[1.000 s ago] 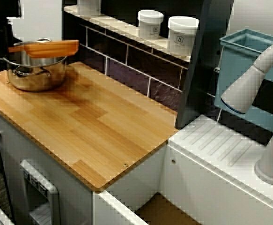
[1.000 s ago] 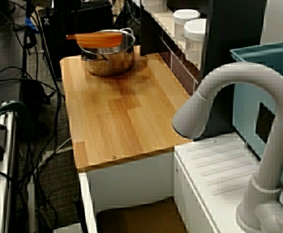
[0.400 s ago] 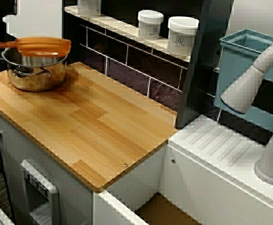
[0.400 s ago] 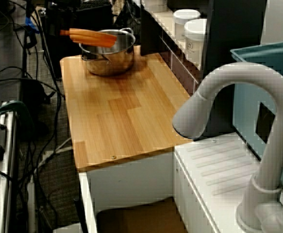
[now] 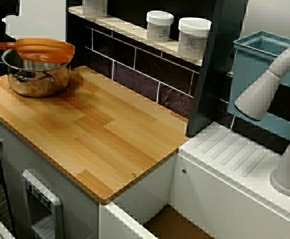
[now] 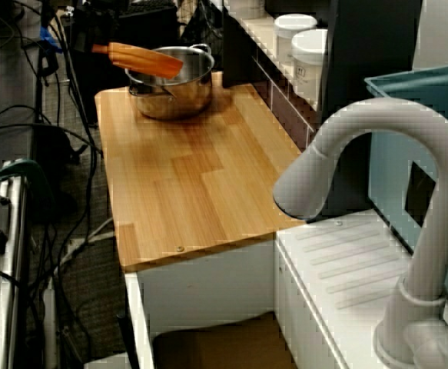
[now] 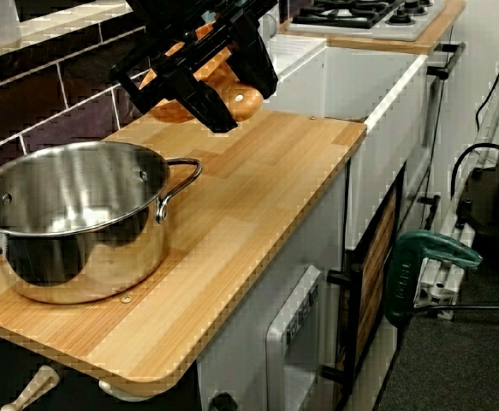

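One claw [image 7: 217,79] closed on orange spoon [image 5: 43,50] handle; spoon blade beside pot [image 5: 35,82], above table, claw beyond pot rim, pot on table [image 5: 105,129].

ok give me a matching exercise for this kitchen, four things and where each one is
Things:
1. steel pot
2. orange spatula
3. white jars
4. teal bin

Places:
A. on the tiled ledge
B. behind the faucet
C. standing on the wooden counter
D. held in the gripper, off the counter

Pairs: 1-C, 2-D, 3-A, 4-B
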`<state>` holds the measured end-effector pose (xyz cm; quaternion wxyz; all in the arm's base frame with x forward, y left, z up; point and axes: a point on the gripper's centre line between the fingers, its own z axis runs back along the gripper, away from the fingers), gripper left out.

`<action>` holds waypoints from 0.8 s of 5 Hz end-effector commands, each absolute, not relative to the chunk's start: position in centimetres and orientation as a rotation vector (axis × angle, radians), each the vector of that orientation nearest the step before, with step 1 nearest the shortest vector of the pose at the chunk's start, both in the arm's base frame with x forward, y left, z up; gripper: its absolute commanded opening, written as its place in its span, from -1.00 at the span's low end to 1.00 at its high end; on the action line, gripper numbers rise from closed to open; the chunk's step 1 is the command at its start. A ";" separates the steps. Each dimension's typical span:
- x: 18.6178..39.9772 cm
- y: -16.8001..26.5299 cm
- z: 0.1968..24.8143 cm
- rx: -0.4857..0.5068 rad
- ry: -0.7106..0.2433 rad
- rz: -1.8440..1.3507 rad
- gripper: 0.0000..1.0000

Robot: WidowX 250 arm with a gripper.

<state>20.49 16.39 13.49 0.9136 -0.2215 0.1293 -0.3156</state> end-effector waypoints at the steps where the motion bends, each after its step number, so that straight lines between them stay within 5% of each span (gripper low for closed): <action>1: 20.7 16.6 14.9 -0.462 0.324 -0.612 -1.00; 4: 20.6 16.7 15.1 -0.351 0.374 -0.554 -1.00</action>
